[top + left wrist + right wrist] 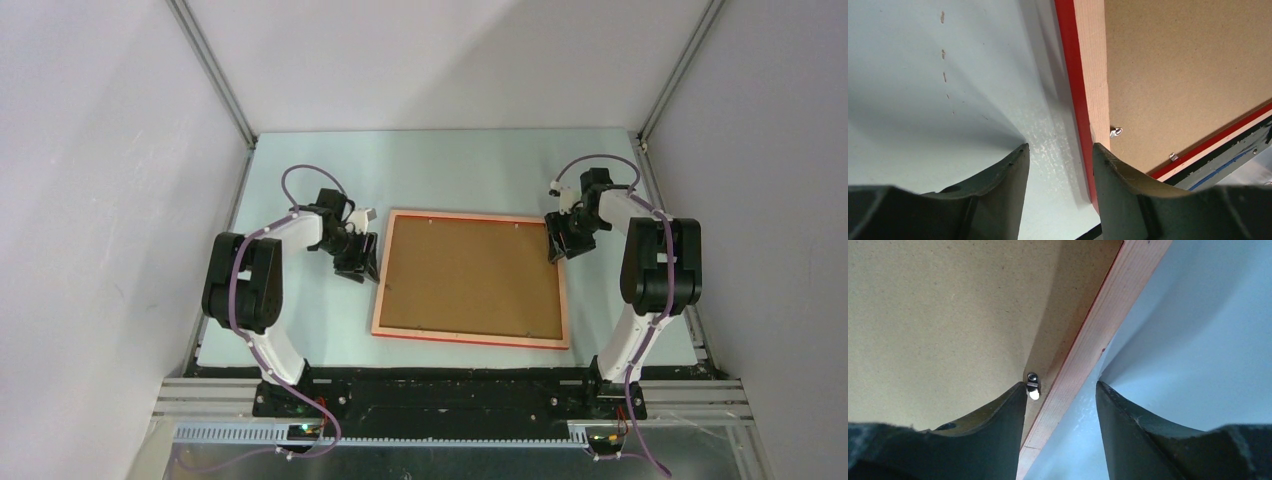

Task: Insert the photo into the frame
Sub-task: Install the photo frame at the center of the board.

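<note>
Pale green tabletop (450, 165) carries the thin rectangular frame (381, 290), pale orange-pink back up, with a brown fibreboard backing (470, 275) seated in it. The colourful paper photo shows nowhere; whether it lies under the board I cannot tell. My left gripper (1060, 150) is part open just outside the frame's left rail, and my right gripper (1061, 385) is spread astride the far right rail beside a small metal tab (1033, 386). Closing carelessly could, I judge, skid or tilt the frame, or snag that tab.
</note>
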Controlling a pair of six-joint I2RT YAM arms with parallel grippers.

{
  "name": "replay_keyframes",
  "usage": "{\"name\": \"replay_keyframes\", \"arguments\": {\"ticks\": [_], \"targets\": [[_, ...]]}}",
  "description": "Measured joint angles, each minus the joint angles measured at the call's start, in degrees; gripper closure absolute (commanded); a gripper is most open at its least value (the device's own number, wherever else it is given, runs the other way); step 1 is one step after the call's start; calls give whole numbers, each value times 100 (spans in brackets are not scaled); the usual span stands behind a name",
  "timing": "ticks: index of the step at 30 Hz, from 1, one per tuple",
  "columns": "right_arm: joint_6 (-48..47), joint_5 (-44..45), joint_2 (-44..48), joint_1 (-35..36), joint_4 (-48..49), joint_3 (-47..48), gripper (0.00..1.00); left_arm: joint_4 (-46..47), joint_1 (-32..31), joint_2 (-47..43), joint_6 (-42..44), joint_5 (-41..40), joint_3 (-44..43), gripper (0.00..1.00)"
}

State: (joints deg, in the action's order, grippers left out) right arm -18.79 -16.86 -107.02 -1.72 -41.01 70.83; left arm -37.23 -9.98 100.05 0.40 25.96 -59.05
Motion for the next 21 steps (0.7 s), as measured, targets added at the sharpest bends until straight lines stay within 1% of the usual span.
{"name": "replay_keyframes", "arguments": {"ticks": [15,21], "targets": [[-103,-94,0,-17,9,-37,63,-20,-2,0,2,-26,-24,45],[-151,-140,0,-50,11,-37,67,-20,-2,0,4,-31,-26,44]]}}
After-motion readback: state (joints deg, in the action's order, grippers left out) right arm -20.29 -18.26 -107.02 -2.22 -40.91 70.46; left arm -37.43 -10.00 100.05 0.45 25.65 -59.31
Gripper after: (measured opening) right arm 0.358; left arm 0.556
